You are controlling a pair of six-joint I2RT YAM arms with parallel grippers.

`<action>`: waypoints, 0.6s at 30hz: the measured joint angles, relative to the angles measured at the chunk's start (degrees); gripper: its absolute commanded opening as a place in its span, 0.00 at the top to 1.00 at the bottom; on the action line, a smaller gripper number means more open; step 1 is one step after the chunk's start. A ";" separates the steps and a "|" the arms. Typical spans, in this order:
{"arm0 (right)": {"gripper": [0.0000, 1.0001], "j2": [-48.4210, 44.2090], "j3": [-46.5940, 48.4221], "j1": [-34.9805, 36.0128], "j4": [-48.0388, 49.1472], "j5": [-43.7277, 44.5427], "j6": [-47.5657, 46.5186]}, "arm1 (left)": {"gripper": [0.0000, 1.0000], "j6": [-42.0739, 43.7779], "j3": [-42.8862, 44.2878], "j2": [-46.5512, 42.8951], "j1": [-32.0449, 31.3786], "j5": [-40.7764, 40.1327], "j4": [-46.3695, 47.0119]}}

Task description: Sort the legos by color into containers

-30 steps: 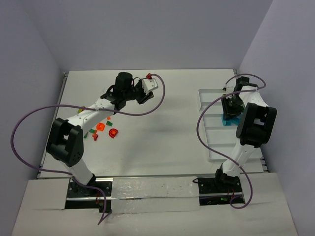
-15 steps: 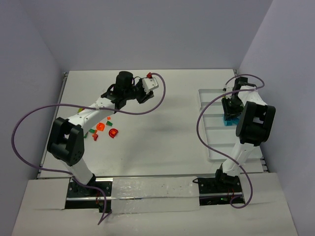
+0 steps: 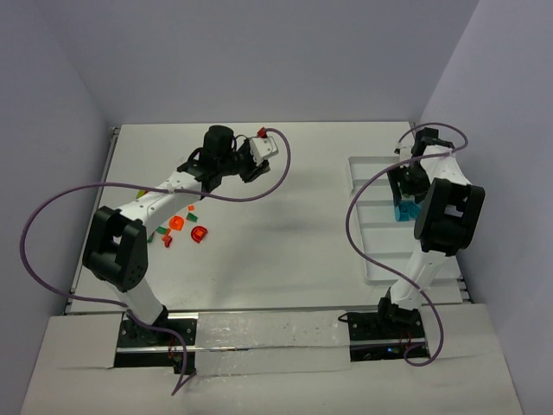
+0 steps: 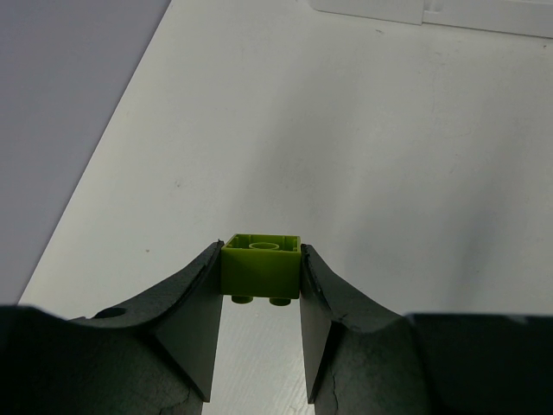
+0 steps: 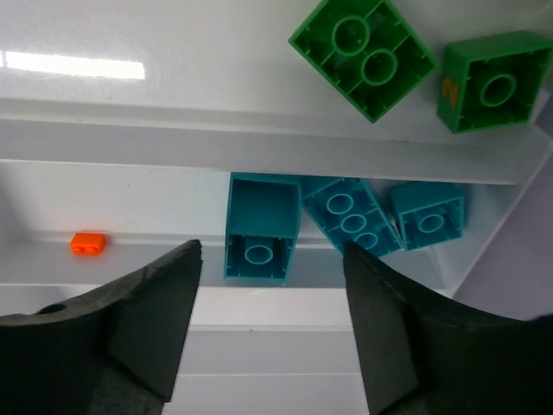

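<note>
My left gripper is shut on a lime green lego and holds it above the bare table; in the top view it is at the far middle-left. My right gripper is open and empty over the white tray at the right. Below it three teal legos lie in one compartment, seen in the top view too. Two dark green legos lie in the compartment beyond. A tiny orange lego lies left of the teal ones.
Loose legos lie on the table at the left beside the left arm: a red one, an orange one, small green ones. The tray's left edge shows at the top of the left wrist view. Purple cables loop over both arms.
My right gripper has drawn back toward the tray's far end, uncovering the teal legos. My left arm has hardly moved and still holds the lime lego.
</note>
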 measured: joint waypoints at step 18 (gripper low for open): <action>0.00 -3.75 25.91 12.29 -11.00 -32.66 0.76 | 1.00 -21.34 -2.21 -9.59 2.68 13.28 8.36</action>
